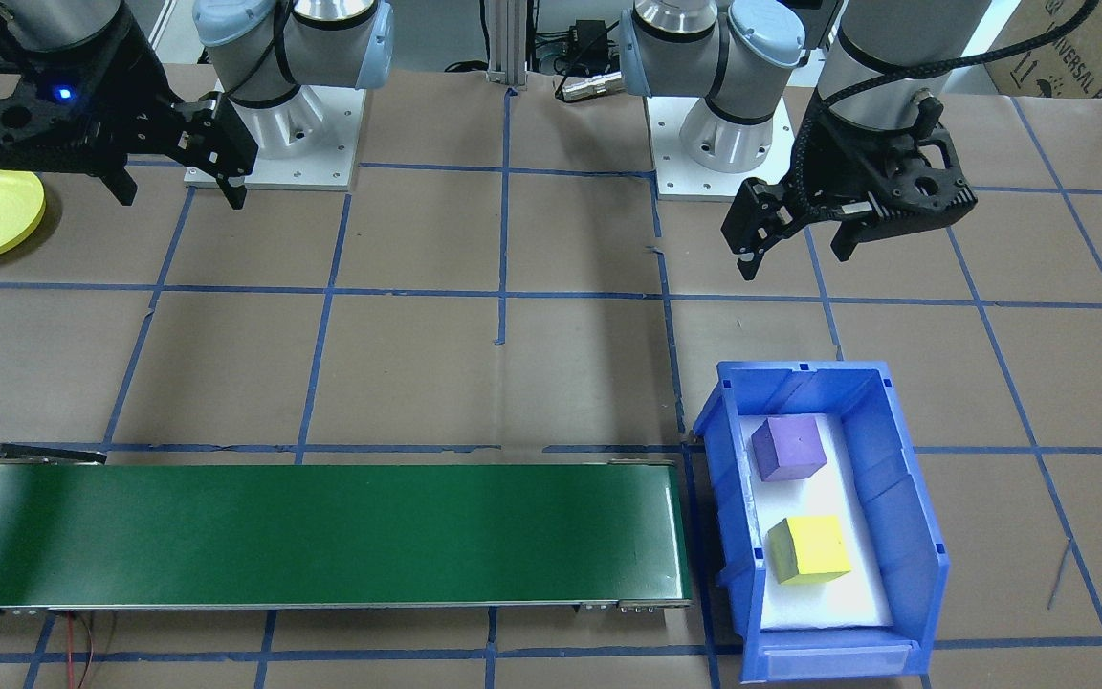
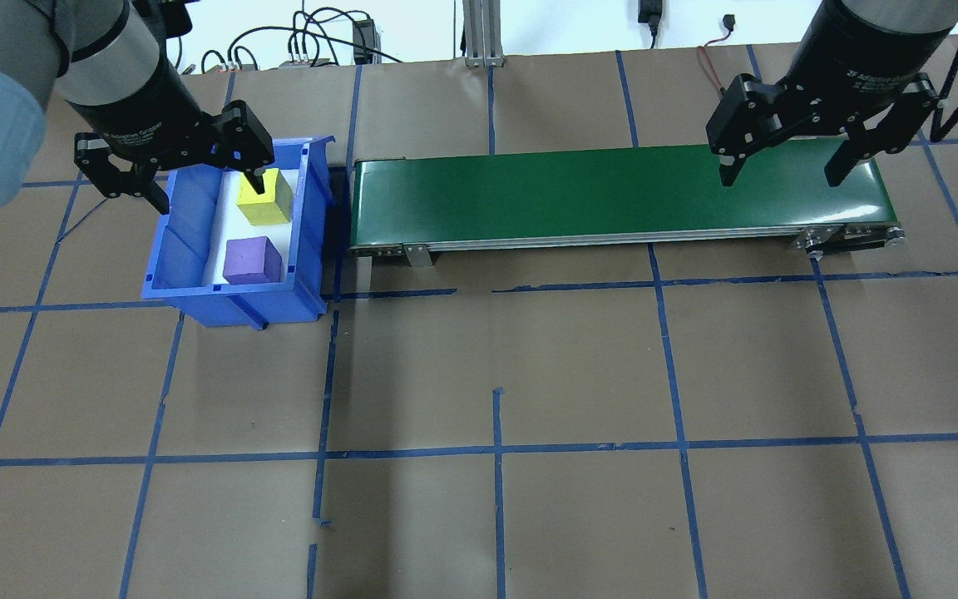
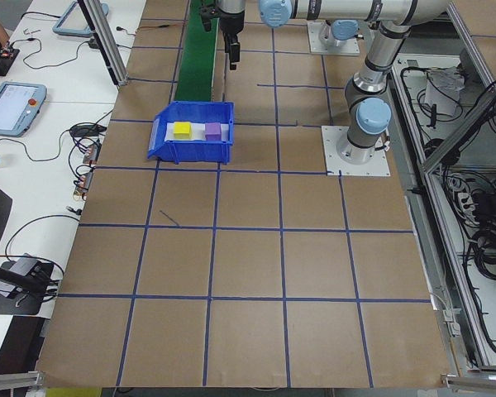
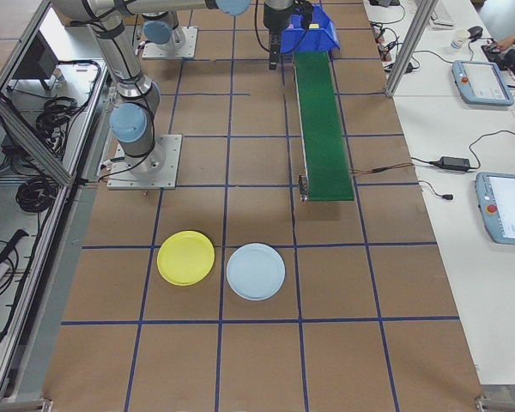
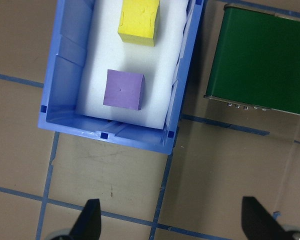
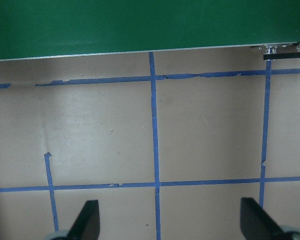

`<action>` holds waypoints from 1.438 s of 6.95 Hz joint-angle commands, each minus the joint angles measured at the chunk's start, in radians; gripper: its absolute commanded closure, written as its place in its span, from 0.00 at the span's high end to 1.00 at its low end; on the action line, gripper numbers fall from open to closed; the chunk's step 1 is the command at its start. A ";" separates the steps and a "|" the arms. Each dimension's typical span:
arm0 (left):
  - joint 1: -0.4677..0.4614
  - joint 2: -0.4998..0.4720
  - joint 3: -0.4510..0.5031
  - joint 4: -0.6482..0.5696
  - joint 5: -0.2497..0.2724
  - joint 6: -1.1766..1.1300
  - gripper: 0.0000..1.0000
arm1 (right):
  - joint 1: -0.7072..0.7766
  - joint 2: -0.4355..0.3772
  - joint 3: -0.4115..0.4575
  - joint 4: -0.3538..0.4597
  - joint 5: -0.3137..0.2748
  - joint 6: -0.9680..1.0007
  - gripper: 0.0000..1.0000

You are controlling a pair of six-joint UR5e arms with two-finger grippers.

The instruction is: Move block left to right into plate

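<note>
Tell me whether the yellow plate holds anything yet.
Empty. The yellow plate shows bare; both blocks, purple and yellow, sit in the blue bin.

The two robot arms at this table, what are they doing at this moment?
Nothing is held yet. The left gripper hangs open above the table beside the blue bin, where a purple block and a yellow block lie on white foam. The right gripper hangs open too, near the far end of the green conveyor belt. The yellow plate lies empty on the table, next to a light blue plate. So the transfer has not started.
</note>
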 commanded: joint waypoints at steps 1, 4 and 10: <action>0.006 -0.001 0.003 0.005 -0.001 0.005 1.00 | 0.001 0.000 0.000 -0.001 -0.002 -0.002 1.00; 0.131 -0.102 0.003 0.126 0.003 0.189 1.00 | 0.000 0.000 0.002 -0.001 0.000 -0.003 1.00; 0.187 -0.311 -0.114 0.316 -0.026 0.288 1.00 | 0.000 0.000 0.002 -0.001 0.000 -0.003 1.00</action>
